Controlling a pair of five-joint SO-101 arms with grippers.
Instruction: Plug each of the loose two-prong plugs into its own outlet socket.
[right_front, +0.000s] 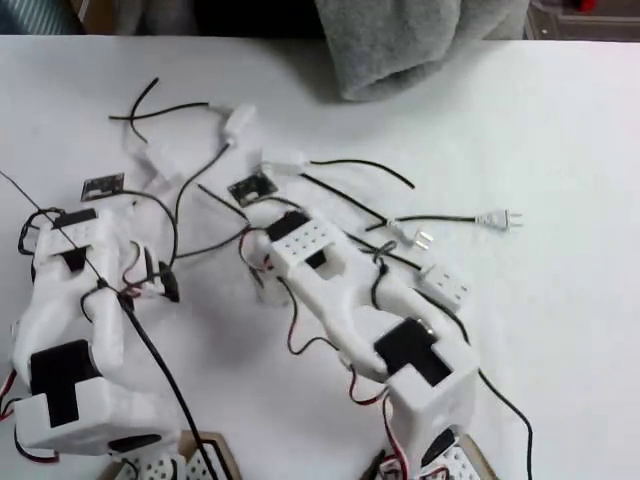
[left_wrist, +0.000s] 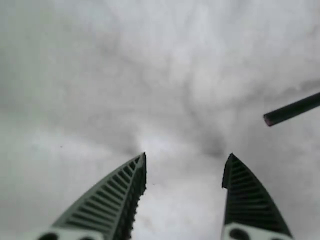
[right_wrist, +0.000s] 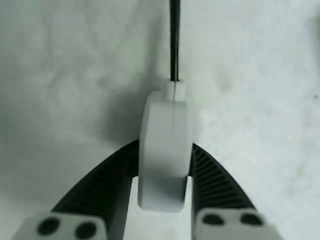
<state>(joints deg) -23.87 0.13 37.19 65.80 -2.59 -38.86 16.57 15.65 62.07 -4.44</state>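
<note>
A cloth (right_front: 400, 40) lies beyond tangled cords (right_front: 360, 164). Right gripper (right_wrist: 165, 147) clamps a socket (right_wrist: 165, 125); left gripper (left_wrist: 187, 155) gapes above the table (left_wrist: 150, 75).

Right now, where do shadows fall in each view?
High view: the table is evenly bright, with faint shadows close beside the arms. Left wrist view: a soft dark patch lies on the table beyond the left gripper's open jaws. Right wrist view: the white connector in the right gripper shades the table beside it.

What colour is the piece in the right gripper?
White piece, black cord; clearest in right wrist view.
</note>
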